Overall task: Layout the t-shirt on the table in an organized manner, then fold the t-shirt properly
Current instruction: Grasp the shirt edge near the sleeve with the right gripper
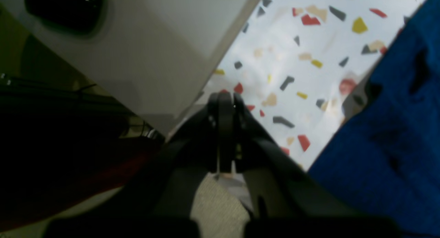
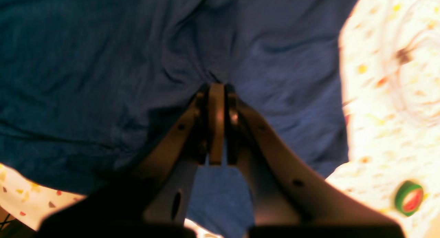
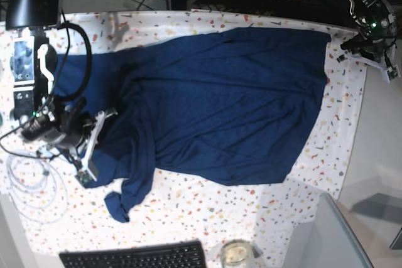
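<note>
The whole shirt (image 3: 220, 105) is seen only in the base view: it is spread across the middle of the counter (image 3: 201, 218), its straight hem at the right near the counter's edge, one sleeve trailing toward the near left. The right wrist view shows what the base view cannot: the right gripper (image 2: 216, 88) has its jaws closed, pressed into bunched navy cloth, with creases drawn toward the tips, so the shirt is pinched there. A green roll of tape (image 2: 409, 197) is also shown only in that view, on the bare cover beside the cloth. In the left wrist view the left gripper (image 1: 225, 98) is seen with jaws closed on nothing, over speckled cover at the counter's edge, the shirt's hem lying apart to its right.

In the base view the left arm is at the far right corner, past the hem. Bare cover is left as a strip along the right edge and as a wider band along the near side. A keyboard (image 3: 135, 257) and a glass jar (image 3: 235, 253) are set at the near edge, and a coil of white cable (image 3: 31, 183) lies at the left. Cables and dark equipment are visible beyond the far edge
</note>
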`<state>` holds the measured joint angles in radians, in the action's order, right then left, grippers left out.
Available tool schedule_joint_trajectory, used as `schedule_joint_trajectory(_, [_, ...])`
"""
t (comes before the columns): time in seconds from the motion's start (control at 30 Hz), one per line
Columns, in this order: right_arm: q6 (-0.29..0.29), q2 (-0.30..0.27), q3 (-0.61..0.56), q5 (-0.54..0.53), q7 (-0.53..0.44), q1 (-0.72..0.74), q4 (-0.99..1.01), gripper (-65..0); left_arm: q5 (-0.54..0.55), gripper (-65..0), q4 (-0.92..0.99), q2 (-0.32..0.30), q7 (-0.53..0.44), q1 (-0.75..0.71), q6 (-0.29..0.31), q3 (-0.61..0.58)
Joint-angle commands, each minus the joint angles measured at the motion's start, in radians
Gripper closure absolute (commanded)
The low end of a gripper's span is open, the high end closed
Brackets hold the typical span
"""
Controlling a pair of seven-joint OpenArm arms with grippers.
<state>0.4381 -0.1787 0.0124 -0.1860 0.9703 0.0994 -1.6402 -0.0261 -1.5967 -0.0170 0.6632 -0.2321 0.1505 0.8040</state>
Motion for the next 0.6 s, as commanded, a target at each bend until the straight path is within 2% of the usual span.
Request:
schedule_joint_trajectory(0.0, [0.000,-0.006,0.001,-0.004,-0.012,0.038,-0.018,-0.5,-0.002,0.0,-0.017,-0.010,-0.021,0.007,-0.005,0.002])
schedule_joint_trajectory(0.23, [0.000,-0.006,0.007,-0.004,-0.011,0.118,-0.010,-0.5,-0.002,0.0,-0.021,-0.013,-0.023,0.010,-0.005,0.002])
schedule_joint_trajectory(0.37, [-0.002,-0.006,0.008,-0.002,-0.015,0.167,0.064,-0.5,-0.002,0.0,-0.021,-0.033,-0.023,0.010,-0.005,0.002])
schedule_joint_trajectory(0.57, [-0.005,-0.008,0.048,-0.002,-0.127,0.184,0.217,-0.5,-0.002,0.0,-0.023,-0.050,-0.021,0.010,-0.005,0.004])
